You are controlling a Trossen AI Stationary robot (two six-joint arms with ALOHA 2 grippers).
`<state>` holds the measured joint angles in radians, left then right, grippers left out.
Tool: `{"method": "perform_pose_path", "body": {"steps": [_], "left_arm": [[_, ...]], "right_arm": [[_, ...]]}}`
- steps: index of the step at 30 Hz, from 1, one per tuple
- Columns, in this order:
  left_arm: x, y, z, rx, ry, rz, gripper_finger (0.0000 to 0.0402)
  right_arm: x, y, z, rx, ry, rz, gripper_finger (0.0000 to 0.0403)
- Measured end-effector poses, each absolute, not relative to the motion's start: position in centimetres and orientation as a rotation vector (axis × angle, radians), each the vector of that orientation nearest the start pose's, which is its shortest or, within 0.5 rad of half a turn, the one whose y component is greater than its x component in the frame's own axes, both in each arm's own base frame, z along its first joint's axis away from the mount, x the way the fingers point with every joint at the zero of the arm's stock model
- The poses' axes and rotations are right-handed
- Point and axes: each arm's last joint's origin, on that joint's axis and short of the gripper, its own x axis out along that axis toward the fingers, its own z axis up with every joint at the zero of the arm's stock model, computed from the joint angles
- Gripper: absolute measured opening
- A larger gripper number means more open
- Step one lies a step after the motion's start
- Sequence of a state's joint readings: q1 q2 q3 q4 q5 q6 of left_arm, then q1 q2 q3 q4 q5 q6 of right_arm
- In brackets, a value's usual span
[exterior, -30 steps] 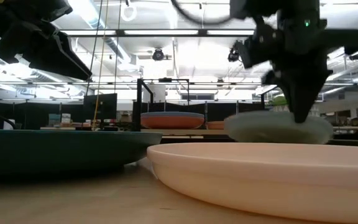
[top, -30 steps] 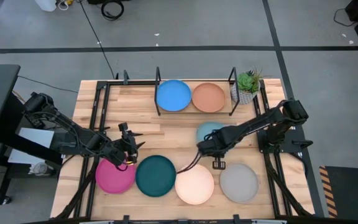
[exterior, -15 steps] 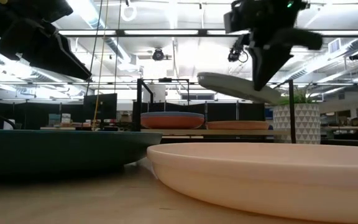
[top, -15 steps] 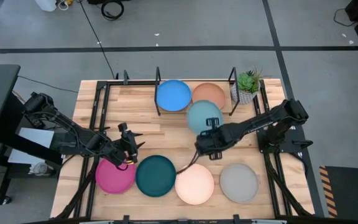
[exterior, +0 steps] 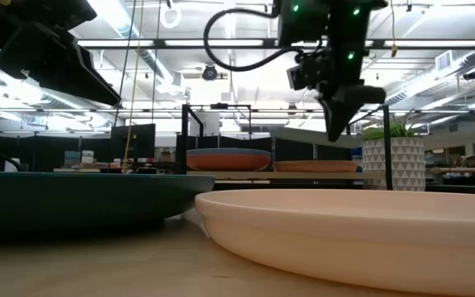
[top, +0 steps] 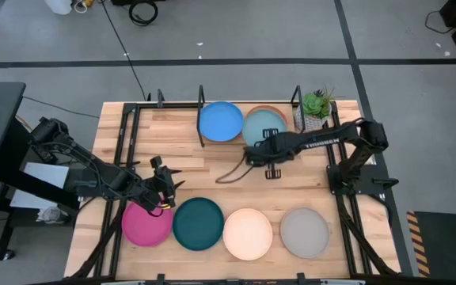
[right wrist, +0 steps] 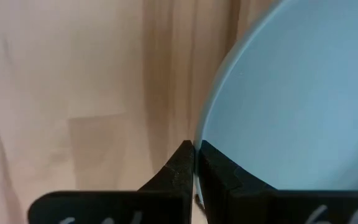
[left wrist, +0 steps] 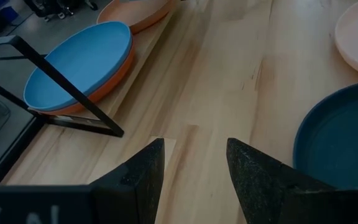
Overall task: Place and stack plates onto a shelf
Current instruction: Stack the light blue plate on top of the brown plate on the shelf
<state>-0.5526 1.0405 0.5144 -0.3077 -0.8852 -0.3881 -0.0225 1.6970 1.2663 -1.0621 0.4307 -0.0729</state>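
Wooden table (top: 212, 170) carrying the shelf (top: 204, 141) along its far edge, directly beyond the right gripper (top: 254, 150). On the shelf, the blue plate (top: 221, 121) lies to one side of that gripper's load, resting on an orange plate (left wrist: 114, 78). The right gripper is clenched on the near rim of the light blue plate (top: 263, 127), holding it raised above the tan plate (top: 274, 110) on the shelf. Nearer than this gripper, along the front edge, lie the dark teal plate (top: 199, 224), cream plate (top: 248, 233) and grey plate (top: 304, 232). The left gripper (top: 169, 187), fingers spread and empty, hangs well above bare table, beyond the magenta and dark teal plates.
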Motion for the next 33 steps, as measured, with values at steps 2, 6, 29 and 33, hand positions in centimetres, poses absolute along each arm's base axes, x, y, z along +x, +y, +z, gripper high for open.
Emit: {"method": "perform_pose_path", "body": {"steps": [2,6,29,33], "left_arm": [[17.0,-7.9,19.6,0.182,0.552,0.423,0.0180],[17.0,-7.9,19.6,0.180,0.551,0.423,0.0180],[17.0,-7.9,19.6,0.185,0.552,0.423,0.0180],[17.0,-7.9,19.6,0.185,0.552,0.423,0.0180]], "right_arm": [[30.9,-3.1,22.4,-0.346,1.488,-0.286,0.0020],[31.0,-5.4,22.3,-0.299,1.471,-0.255,0.0020],[30.1,-10.6,22.3,-0.102,1.429,-0.223,0.0031],[30.2,-10.7,22.3,-0.105,1.419,-0.231,0.0046]]}}
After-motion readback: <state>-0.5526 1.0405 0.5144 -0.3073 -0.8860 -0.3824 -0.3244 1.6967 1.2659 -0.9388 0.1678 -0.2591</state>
